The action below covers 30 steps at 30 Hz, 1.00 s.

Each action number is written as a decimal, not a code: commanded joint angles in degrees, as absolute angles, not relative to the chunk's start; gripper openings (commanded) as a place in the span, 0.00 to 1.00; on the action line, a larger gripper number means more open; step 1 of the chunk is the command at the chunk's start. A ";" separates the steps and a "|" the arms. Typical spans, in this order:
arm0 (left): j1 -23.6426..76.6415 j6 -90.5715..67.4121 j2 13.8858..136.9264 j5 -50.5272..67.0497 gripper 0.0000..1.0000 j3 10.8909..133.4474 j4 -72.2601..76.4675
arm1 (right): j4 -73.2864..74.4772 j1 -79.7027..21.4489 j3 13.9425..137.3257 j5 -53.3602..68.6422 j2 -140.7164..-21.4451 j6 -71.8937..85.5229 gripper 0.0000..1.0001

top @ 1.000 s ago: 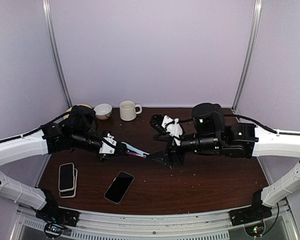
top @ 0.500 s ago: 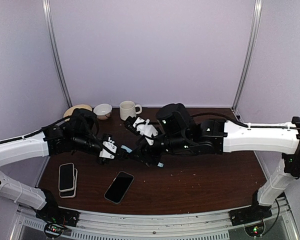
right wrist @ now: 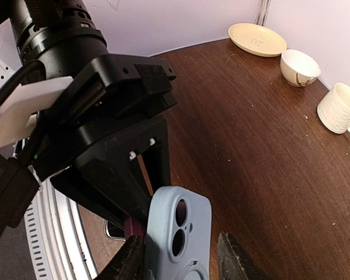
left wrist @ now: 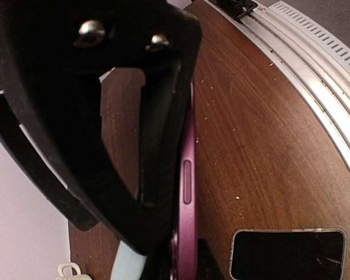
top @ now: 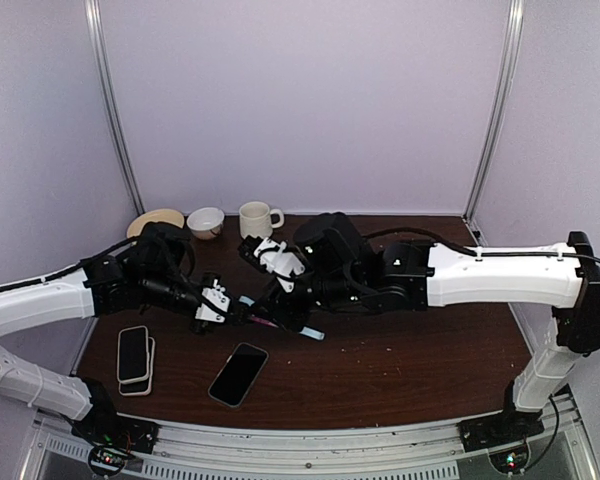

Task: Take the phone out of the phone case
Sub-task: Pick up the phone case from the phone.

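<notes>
We see both arms meeting above the middle of the bench [top: 410, 360], slightly toward its left edge. The left end effector [top: 238, 316] is pinching the purple phone [left wrist: 186, 192]. The right end effector [right wrist: 181, 259] is closing around the pale blue case [right wrist: 178, 230], which touches the phone. We cannot tell whether the phone sits inside it.

Only 1 edge of phone [left wrist: 189, 146] visible; phone case [right wrist: 193, 245] bottom cut off.
</notes>
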<state>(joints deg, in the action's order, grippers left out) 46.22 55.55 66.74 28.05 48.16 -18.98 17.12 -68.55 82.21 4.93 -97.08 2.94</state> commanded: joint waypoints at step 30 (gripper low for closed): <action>46.75 54.71 61.41 27.26 0.00 46.19 -10.29 | 25.36 -70.14 86.68 -0.20 -101.24 -1.15 0.08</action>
